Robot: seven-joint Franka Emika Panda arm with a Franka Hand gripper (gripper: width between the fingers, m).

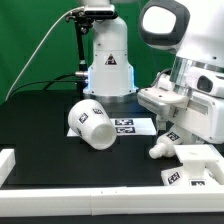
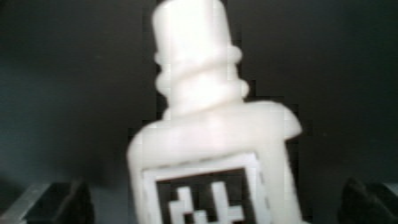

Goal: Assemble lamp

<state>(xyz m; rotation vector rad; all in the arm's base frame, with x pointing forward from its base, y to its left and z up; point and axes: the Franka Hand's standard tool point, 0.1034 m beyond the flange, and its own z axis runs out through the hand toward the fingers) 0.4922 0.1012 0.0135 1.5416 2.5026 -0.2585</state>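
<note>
The white bulb (image 2: 210, 130) fills the wrist view, its threaded neck pointing away and its tagged wide end lying between my fingers. My gripper (image 2: 205, 205) is open, with one dark finger (image 2: 45, 200) on each side of the bulb and a gap to it on both sides. In the exterior view the bulb (image 1: 162, 147) lies on the black table just below my gripper (image 1: 170, 130). The tapered shade (image 1: 90, 125) lies on its side toward the exterior view's left. The squarish base (image 1: 190, 172) sits at the front right, next to the bulb.
The marker board (image 1: 128, 126) lies flat behind the shade. The robot's pedestal (image 1: 108, 65) stands at the back. A white border rail (image 1: 80, 196) runs along the front edge, and another (image 1: 5, 165) stands at the left.
</note>
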